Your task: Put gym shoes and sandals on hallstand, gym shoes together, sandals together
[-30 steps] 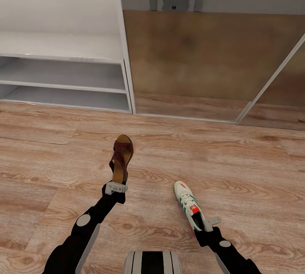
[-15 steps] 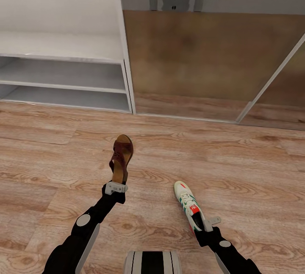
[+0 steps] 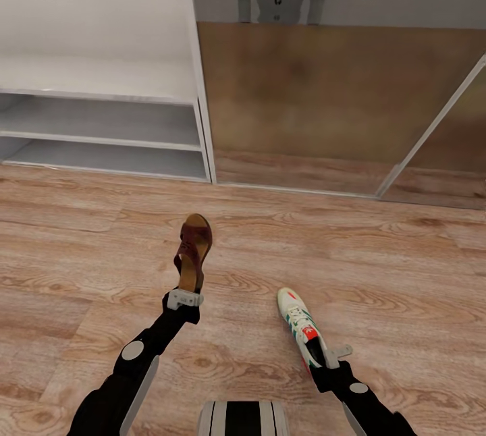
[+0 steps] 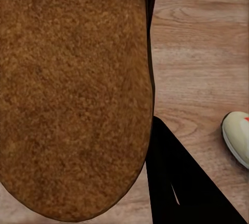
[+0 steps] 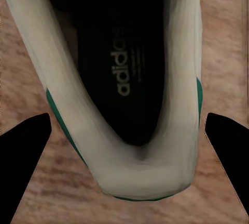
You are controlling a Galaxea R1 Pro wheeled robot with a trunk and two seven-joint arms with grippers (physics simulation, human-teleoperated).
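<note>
Ahead of me the shoe rack stood on the wood floor. My left gripper was clamped on a sandal, my right gripper on a sneaker, both off the rack.

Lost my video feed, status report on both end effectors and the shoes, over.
Left end effector shut on sandal. Right end effector shut on gym shoe. Hallstand ahead-left, shelves bare. Wood floor between, nothing blocking.
</note>
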